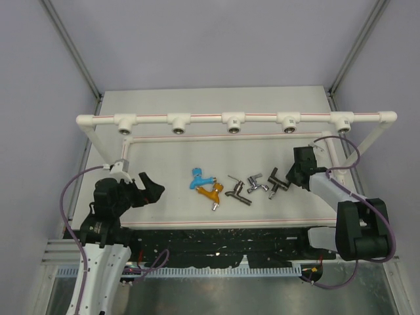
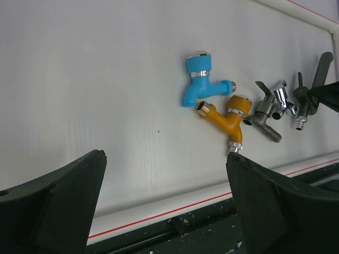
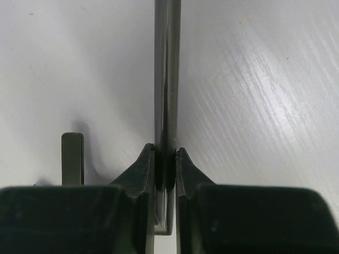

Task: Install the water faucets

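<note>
Dark-grey faucet [image 3: 167, 79] lies on the surface [image 1: 164, 157], its long arm pinched in the right claw [image 3: 165, 153]; the left claw [image 2: 167, 156] hangs wide, empty. Best lift it level, then square its threaded end to a socket [image 1: 289, 128] before turning.

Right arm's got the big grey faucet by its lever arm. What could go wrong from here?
1. The right gripper pinches the dark-grey faucet by its thin straight arm, at the fingertips only. The heavier body may swing or slip in the grip on lifting.
2. The chrome tap lies close beside that faucet and might get dragged or knocked along as it comes up.
</note>
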